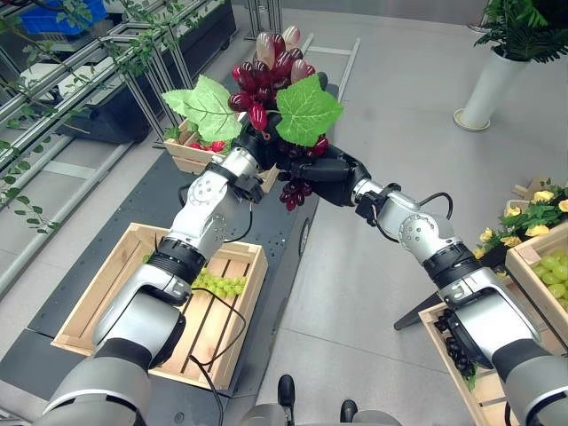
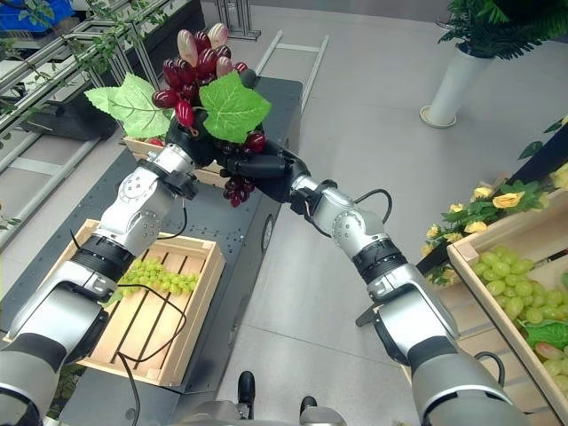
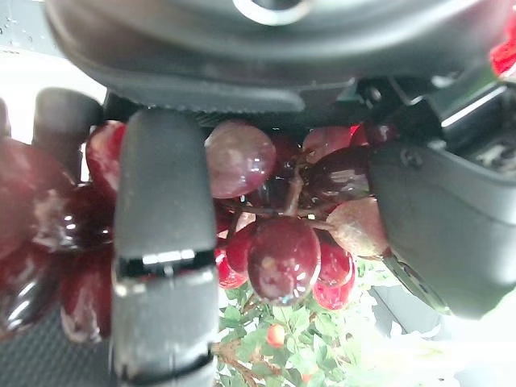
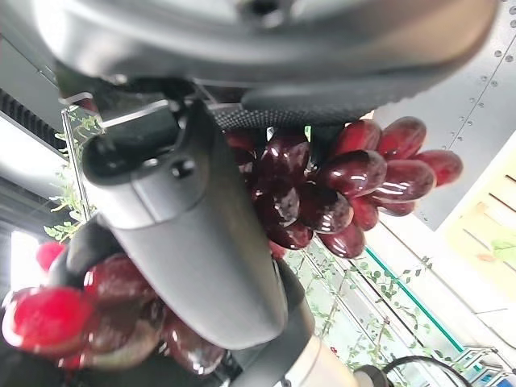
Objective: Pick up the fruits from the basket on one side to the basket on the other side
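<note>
Between the two raised hands, the red grape bunch point(image 1: 271, 75) with its two green leaves point(image 1: 306, 111) is held in the air, well above the floor and between the two sides. Its long axis runs roughly upright: the broad cluster points up and away from the robot, and a smaller tail of grapes hangs down below the hands. The left hand point(image 1: 253, 146) has its fingers point(image 3: 161, 242) curled round the grapes; the right hand point(image 1: 324, 169) also has its fingers curled on the lower part of the bunch. Judged from this, a hand-to-hand transfer is in progress and the bunch is not yet delivered. The left wooden basket point(image 1: 84, 306) holds green grapes point(image 1: 217, 284). The right wooden basket point(image 2: 497, 297) already holds green grapes point(image 2: 506, 275); placement there remains.
</note>
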Available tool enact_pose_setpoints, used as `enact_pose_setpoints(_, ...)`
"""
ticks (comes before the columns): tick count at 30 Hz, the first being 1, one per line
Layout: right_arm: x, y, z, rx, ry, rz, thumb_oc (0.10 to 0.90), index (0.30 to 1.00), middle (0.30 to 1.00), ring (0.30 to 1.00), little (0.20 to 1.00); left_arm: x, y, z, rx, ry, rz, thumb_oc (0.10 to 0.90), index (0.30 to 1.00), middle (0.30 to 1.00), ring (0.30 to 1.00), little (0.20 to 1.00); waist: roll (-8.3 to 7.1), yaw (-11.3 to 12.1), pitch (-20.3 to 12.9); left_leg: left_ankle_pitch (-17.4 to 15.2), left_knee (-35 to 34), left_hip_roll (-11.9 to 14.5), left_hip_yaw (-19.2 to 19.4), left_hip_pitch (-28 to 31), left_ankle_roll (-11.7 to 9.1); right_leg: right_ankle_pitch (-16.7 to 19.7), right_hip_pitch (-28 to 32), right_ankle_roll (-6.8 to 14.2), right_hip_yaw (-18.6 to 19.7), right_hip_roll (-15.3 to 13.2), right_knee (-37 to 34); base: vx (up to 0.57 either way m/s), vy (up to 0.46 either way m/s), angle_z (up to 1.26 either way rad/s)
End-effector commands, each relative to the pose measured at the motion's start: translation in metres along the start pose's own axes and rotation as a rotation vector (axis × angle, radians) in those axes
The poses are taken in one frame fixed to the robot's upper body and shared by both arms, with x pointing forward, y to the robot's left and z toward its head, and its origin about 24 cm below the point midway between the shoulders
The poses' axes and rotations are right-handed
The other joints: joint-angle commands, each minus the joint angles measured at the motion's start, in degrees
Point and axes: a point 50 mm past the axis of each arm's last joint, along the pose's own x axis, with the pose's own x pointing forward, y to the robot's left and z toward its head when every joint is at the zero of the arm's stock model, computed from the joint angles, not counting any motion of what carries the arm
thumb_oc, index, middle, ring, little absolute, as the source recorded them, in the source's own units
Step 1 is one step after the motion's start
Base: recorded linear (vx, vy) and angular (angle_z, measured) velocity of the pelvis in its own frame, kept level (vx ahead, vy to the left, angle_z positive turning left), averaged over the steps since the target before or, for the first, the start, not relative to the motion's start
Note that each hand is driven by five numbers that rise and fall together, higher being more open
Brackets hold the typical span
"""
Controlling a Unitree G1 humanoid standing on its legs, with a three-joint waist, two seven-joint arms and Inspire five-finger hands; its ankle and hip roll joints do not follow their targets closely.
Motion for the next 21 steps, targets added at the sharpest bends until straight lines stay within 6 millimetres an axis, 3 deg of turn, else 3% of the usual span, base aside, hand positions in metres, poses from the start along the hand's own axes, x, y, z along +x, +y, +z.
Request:
enact_pose_setpoints(1, 0.014, 0.03, 0.05, 0.058, -0.262, 0.139, 0.4, 0.3, 0.3, 0.3, 0.3, 0.02, 0.011, 0.032, -0.013, -0.182, 0.105, 0.593, 0.589, 0.589, 0.589, 0.589, 0.58, 1.1, -13.0, -11.3, 0.1, -1.3, -0.3, 4.3, -2.6, 1.2, -4.4, -2.0, 0.3, 2.8, 0.1, 0.0, 0.0, 0.0)
enact_pose_setpoints(2, 0.013, 0.028, 0.05, 0.06, -0.263, 0.134, 0.4, 0.3, 0.3, 0.3, 0.3, 0.018, 0.015, 0.034, -0.021, -0.198, 0.136, 0.74, 0.811, 0.811, 0.811, 0.811, 0.53, 1.1, -13.1, -11.4, 0.1, -1.3, -0.3, 4.3, -2.6, 1.2, -4.4, -2.0, 0.4, 2.8, 0.1, 0.0, 0.0, 0.0)
enact_pose_setpoints(3, 0.013, 0.028, 0.05, 0.06, -0.263, 0.133, 0.4, 0.3, 0.3, 0.3, 0.3, 0.017, 0.016, 0.034, -0.024, -0.205, 0.144, 0.74, 0.811, 0.811, 0.811, 0.811, 0.52, 1.1, -13.1, -11.4, 0.1, -1.3, -0.3, 4.3, -2.6, 1.2, -4.4, -2.0, 0.4, 2.8, 0.1, 0.0, 0.0, 0.0)
enact_pose_setpoints(5, 0.012, 0.026, 0.051, 0.058, -0.259, 0.128, 0.4, 0.3, 0.3, 0.3, 0.3, 0.015, 0.022, 0.036, -0.03, -0.218, 0.182, 0.8, 0.9, 0.9, 0.9, 0.9, 0.46, 1.0, -13.2, -11.4, 0.1, -1.2, -0.2, 4.3, -2.6, 1.2, -4.5, -2.0, 0.5, 2.8, 0.1, 0.0, 0.0, 0.0)
enact_pose_setpoints(14, 0.004, 0.01, 0.047, 0.005, -0.245, 0.042, 0.4, 0.3, 0.3, 0.3, 0.3, -0.001, 0.045, 0.04, -0.009, -0.252, 0.339, 0.8, 0.9, 0.9, 0.9, 0.9, 0.2, 0.8, -13.0, -11.5, 0.1, -1.1, 0.0, 4.4, -2.7, 1.2, -4.6, -2.0, 0.9, 2.9, 0.1, 0.0, 0.0, 0.0)
enact_pose_setpoints(21, -0.022, -0.025, 0.045, 0.001, -0.241, -0.062, 0.4, 0.3, 0.3, 0.3, 0.3, -0.024, 0.068, 0.029, 0.059, -0.157, 0.414, 0.8, 0.9, 0.9, 0.9, 0.9, -0.03, 0.3, -12.4, -11.7, 0.1, -1.0, 0.3, 4.5, -2.6, 1.4, -4.7, -1.9, 1.2, 3.0, 0.1, 0.01, 0.005, -0.07)
